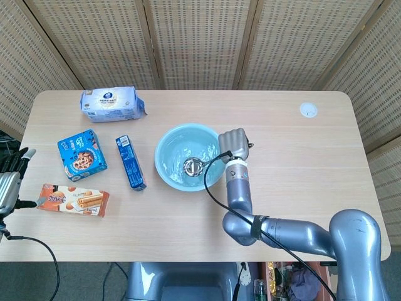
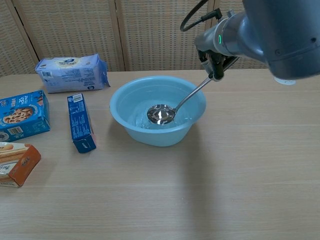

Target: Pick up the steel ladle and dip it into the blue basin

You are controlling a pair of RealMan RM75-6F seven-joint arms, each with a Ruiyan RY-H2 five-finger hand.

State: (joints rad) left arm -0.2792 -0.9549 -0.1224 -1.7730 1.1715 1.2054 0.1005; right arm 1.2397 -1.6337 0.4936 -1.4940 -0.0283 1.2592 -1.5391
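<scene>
Blue basin (image 1: 172, 153) taken as landmark, near table (image 1: 301, 188) centre. Right hand (image 1: 234, 143) just beside basin's right rim, fingers closed around handle end of steel ladle (image 2: 172, 106). Ladle slants down over right rim; bowl inside basin, low near bottom, apparently in shallow water. Left hand (image 1: 9, 182) well left of basin, at table's left edge; only partly seen, wide open and empty. 4 snack packs left of basin: dark blue box (image 1: 130, 162) nearest.
</scene>
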